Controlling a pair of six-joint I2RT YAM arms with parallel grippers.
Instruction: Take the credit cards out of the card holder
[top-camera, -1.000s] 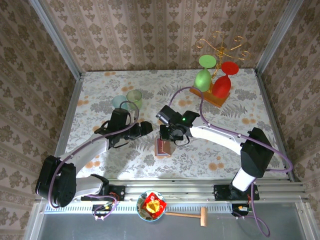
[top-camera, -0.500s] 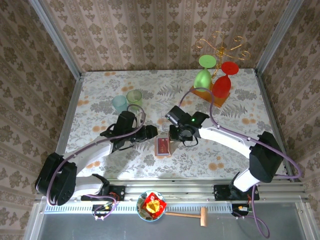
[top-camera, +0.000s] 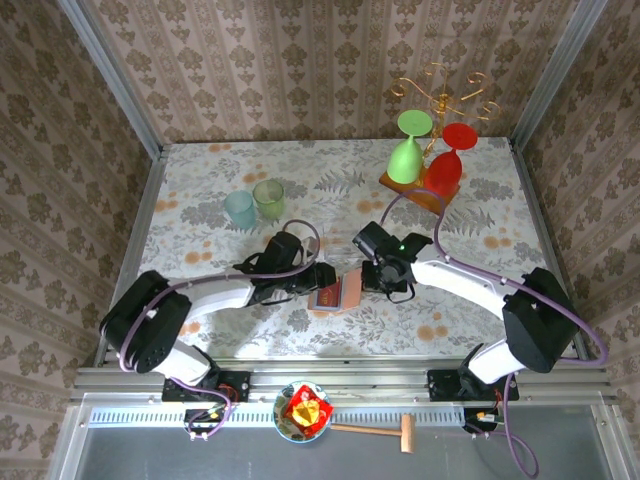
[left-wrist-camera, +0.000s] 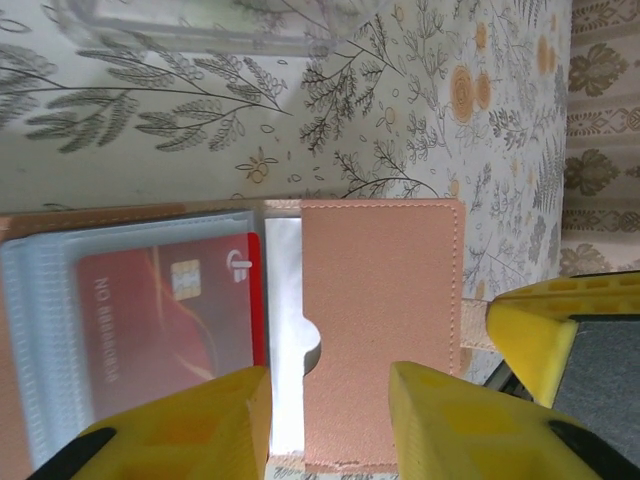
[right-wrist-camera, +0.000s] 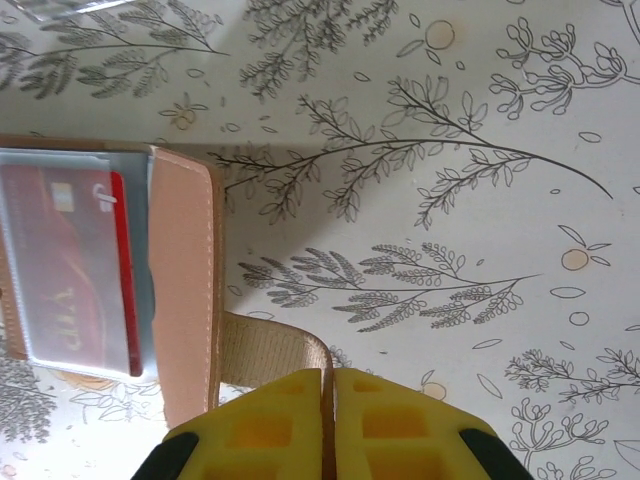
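— Both arms have shifted to the right since a second ago. The salmon-brown leather card holder (top-camera: 338, 293) lies wider open now, its flap drawn out toward the right arm.

— Where is it sitting?

— On the floral-patterned table (top-camera: 480, 250), near the front middle, right between the two arms. Behind its grey-blue see-through pocket I can make out one red credit card (left-wrist-camera: 170, 320) with a chip, still inside.

— Who has hold of it?

— The right gripper (right-wrist-camera: 328, 390). Its yellow jaws are pressed together on the tan strap (right-wrist-camera: 265, 350) that comes off the holder's salmon flap.

— And the other one?

— The left gripper (left-wrist-camera: 328, 395) hangs over the holder's edge with its jaws spread. One is above the card's pocket, the other above the flap. Whether they touch the leather, I can't tell.

— Anything further out?

— Back on the left there's a pale blue plastic cup (top-camera: 240, 207) just beside a pale green plastic cup (top-camera: 268, 198). At the far right corner is a wooden stand (top-camera: 420, 195) with a green glass (top-camera: 405, 160) and a red glass (top-camera: 443, 172) upside down on it.
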